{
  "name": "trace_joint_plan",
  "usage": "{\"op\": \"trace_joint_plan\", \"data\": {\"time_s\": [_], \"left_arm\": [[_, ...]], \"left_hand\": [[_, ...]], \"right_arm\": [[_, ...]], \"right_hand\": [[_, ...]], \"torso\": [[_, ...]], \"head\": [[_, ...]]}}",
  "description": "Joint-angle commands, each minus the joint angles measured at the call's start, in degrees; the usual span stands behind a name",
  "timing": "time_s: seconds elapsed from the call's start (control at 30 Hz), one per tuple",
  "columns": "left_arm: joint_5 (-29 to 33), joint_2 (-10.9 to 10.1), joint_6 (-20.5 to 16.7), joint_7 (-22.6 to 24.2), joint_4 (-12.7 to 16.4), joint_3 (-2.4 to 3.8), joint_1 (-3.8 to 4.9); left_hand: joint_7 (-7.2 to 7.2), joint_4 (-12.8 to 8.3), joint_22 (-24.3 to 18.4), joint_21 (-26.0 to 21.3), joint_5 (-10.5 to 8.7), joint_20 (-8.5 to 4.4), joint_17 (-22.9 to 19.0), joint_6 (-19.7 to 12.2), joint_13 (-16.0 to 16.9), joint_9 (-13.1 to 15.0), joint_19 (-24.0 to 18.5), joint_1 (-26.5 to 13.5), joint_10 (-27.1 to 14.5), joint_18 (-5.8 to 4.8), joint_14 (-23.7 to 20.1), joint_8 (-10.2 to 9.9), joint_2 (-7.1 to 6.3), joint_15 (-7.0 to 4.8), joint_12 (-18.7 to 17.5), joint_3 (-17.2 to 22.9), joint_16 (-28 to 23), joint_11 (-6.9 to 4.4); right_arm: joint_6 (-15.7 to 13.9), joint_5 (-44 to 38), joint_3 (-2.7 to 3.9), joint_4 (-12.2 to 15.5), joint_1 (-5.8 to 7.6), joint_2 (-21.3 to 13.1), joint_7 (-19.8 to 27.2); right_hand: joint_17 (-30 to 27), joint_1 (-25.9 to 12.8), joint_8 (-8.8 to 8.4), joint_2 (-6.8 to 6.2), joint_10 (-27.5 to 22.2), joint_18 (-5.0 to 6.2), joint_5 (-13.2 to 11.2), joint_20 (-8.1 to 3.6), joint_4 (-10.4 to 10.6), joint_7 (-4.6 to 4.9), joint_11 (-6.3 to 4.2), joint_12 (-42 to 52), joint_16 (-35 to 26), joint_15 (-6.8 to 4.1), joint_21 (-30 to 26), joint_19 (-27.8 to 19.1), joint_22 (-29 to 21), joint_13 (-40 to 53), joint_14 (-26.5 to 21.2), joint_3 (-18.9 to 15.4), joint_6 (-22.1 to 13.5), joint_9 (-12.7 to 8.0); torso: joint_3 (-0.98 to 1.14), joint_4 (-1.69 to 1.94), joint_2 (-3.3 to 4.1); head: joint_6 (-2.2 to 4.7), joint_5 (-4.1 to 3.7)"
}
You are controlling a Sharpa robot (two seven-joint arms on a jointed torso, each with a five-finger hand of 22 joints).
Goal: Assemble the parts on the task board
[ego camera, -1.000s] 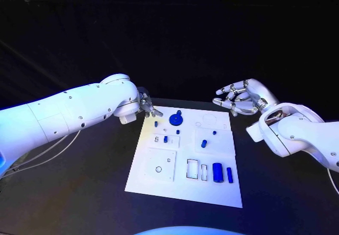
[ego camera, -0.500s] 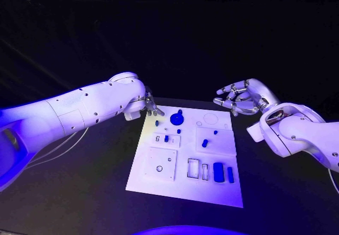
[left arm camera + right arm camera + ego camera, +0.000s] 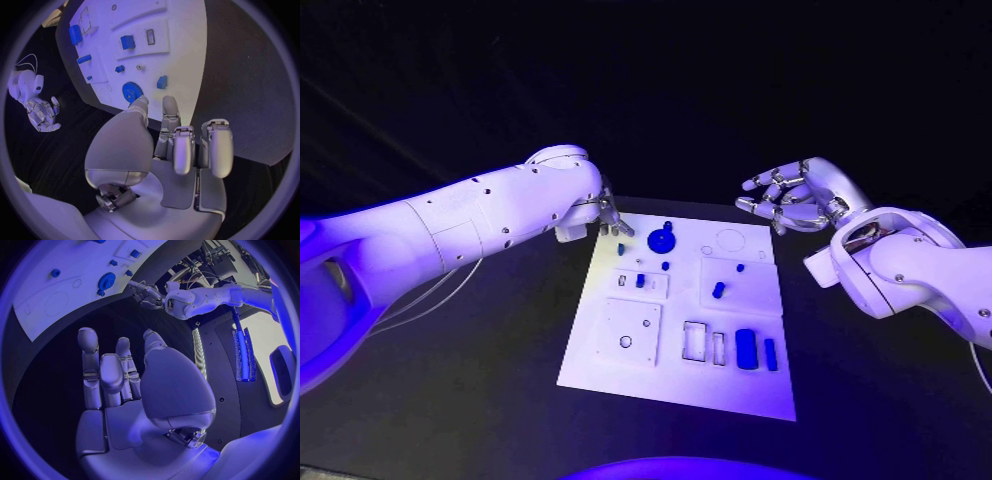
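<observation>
Blue plastic parts lie scattered on the flat white task board (image 3: 625, 375) at the middle of the black bench (image 3: 473, 400); the round blue gear-like disc (image 3: 661, 240) sits near its far edge. It looks small, rigid, light and probably slick, best pinched across its rim. The left hand (image 3: 604, 215) hovers just beside it, fingers (image 3: 172, 117) loosely apart and empty. The right hand (image 3: 790, 198) hangs well apart, fingers spread, holding nothing.
</observation>
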Motion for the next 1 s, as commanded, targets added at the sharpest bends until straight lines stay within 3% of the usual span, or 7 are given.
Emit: {"op": "trace_joint_plan", "data": {"time_s": [0.03,0.77,1.0], "left_arm": [[-1.2,0.38,2.51,0.26,-0.32,-0.01,-0.09],[0.33,1.2,4.53,0.69,-1.4,-0.2,-0.96],[0.6,1.21,4.59,0.7,-1.5,-0.22,-1.02]], "left_hand": [[0.23,0.05,9.95,0.1,0.09,0.4,12.6,-0.22,-0.09,-0.11,2.23,-0.45,-0.1,0.14,5.1,-0.25,0.07,0.39,0.24,-0.44,0.3,0.13],[0.05,-0.06,10.36,0.39,0.14,0.5,12.94,0.63,-0.15,-0.59,2.5,0.07,-0.02,0.03,5.2,-0.16,1.23,0.36,0.69,-0.64,0.53,0.0],[-0.24,-0.1,10.59,0.55,0.17,0.43,13.25,1.56,-0.08,-0.91,2.66,0.7,0.23,-0.03,5.29,0.08,2.46,0.17,1.15,-0.61,0.74,-0.24]], "right_arm": [[0.64,-0.2,0.01,0.05,-0.04,0.06,0.28],[0.7,-0.2,0.01,0.06,-0.08,0.18,0.33],[0.71,-0.2,0.01,0.06,-0.1,0.18,0.33]], "right_hand": [[-0.04,-0.13,0.27,0.39,-0.04,0.74,0.27,-0.06,0.28,-0.14,-0.22,-0.14,-0.14,-0.13,-0.37,0.41,-0.05,-0.05,-0.14,0.2,-0.2,0.06],[-0.02,-0.17,0.28,0.44,-0.03,0.74,0.32,-0.06,0.29,-0.15,-0.23,-0.13,-0.14,-0.13,-0.41,0.42,-0.08,-0.09,-0.12,0.21,-0.21,0.06],[-0.05,-0.17,0.32,0.55,-0.02,0.74,0.36,-0.07,0.29,-0.17,-0.24,-0.11,-0.19,-0.14,-0.45,0.46,-0.09,-0.14,-0.12,0.25,-0.15,0.08]], "torso": [[-0.02,0.02,-0.05],[-0.02,0.04,-0.06],[-0.01,0.04,-0.07]], "head": [[-0.04,-0.03],[-0.13,-0.03],[-0.19,0.0]]}}
